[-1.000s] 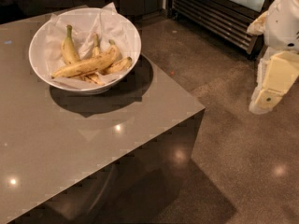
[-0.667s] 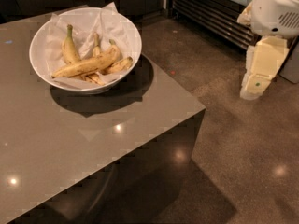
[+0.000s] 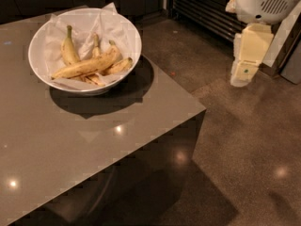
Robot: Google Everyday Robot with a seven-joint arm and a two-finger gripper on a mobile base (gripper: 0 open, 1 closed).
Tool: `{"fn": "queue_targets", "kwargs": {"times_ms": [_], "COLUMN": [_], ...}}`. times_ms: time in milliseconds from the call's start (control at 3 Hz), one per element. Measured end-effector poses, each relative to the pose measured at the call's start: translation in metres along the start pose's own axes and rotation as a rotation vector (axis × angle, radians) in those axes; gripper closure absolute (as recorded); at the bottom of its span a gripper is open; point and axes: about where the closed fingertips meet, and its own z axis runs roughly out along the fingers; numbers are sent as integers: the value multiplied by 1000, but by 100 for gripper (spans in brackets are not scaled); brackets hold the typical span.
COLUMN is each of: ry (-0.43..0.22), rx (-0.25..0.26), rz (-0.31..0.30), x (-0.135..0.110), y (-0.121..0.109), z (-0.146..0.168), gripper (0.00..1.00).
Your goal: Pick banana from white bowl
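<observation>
The white bowl (image 3: 131, 36) stands on the brown table at the back left, lined with crumpled white paper. In it lies the banana (image 3: 87, 65), long, curved, yellow with brown speckles, running left to right across the middle. A shorter banana with a greenish stem (image 3: 69, 48) leans at the bowl's left, and small stubby bananas (image 3: 117, 66) lie beside the long one. My gripper (image 3: 243, 72) hangs at the upper right, off the table and over the floor, far to the right of the bowl, with nothing in it.
The brown table (image 3: 94, 145) has its right corner near the middle of the view, with a drop to the dark speckled floor (image 3: 244, 140). A dark slatted cabinet (image 3: 202, 13) stands at the back right behind my arm.
My arm and gripper have moved up and to the left, a little closer to the table. The bowl and bananas have not moved.
</observation>
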Motion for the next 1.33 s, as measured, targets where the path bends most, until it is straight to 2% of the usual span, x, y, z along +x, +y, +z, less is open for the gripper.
{"fn": "queue_targets", "kwargs": {"times_ms": [333, 667, 1000, 1333], "ry": [-17, -21, -28, -51], "rx": [18, 31, 35, 34], "rz": [-21, -111, -224, -285], "x": [-9, -36, -76, -102], "y": [-13, -35, -52, -56], "z": [1, 3, 8, 15], "gripper": [0, 0, 0, 0]}}
